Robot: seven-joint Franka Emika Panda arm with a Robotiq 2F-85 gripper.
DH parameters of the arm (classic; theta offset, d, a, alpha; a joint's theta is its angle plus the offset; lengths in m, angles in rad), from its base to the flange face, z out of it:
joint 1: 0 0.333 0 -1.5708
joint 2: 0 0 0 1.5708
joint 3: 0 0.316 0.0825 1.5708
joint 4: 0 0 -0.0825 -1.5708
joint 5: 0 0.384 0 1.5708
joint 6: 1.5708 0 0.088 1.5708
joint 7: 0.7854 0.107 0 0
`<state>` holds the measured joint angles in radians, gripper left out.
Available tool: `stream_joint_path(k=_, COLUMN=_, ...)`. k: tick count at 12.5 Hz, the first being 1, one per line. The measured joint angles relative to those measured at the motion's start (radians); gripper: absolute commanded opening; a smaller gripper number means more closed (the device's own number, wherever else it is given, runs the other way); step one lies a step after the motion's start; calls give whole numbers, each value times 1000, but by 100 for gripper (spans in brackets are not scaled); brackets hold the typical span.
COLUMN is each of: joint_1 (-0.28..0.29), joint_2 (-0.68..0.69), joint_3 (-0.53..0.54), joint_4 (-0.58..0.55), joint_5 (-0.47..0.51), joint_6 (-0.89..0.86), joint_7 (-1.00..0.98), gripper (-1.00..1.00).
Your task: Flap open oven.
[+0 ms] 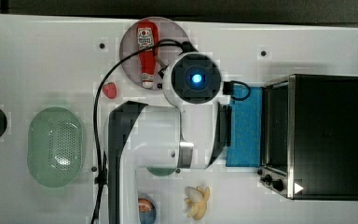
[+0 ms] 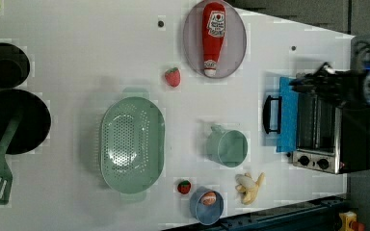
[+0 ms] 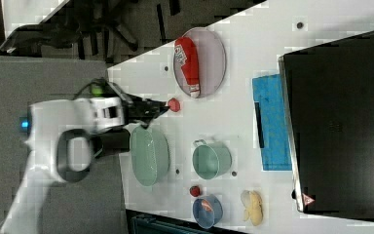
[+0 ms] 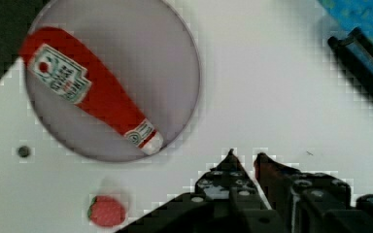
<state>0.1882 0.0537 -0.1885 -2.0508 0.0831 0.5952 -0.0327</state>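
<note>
The black oven (image 1: 326, 135) stands at the top view's right, its silver front frame facing left. Its blue-tinted door flap (image 1: 247, 126) lies folded down flat on the white table, with the dark handle bar (image 1: 225, 125) at its far end. The left view shows the same: flap (image 2: 287, 115) down, handle (image 2: 270, 114) away from the oven (image 2: 354, 139). My gripper (image 4: 245, 158) hangs above the table between the ketchup plate and the flap's handle (image 4: 359, 63). Its fingertips stand close together with nothing between them. In the right view the gripper (image 3: 163, 108) is raised well above the table.
A ketchup bottle (image 1: 145, 53) lies on a grey plate (image 1: 172, 35), with a strawberry (image 1: 110, 90) beside it. A green colander (image 1: 56, 147) sits at the top view's left. A green mug (image 2: 227, 147), a banana (image 1: 197, 201) and a blue bowl (image 2: 207, 204) lie near the front edge.
</note>
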Motion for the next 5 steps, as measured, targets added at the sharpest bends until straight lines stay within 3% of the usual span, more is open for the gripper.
stream_joint_path(k=2, joint_1=-5, joint_2=-59, joint_3=-4, joint_4=74, joint_5=22, joint_6=-147, joint_7=27, gripper=-65)
stream_joint_path(k=5, joint_1=-4, joint_2=-122, joint_3=-4, joint_4=178, joint_5=-32, joint_6=-362, joint_7=88, gripper=-65)
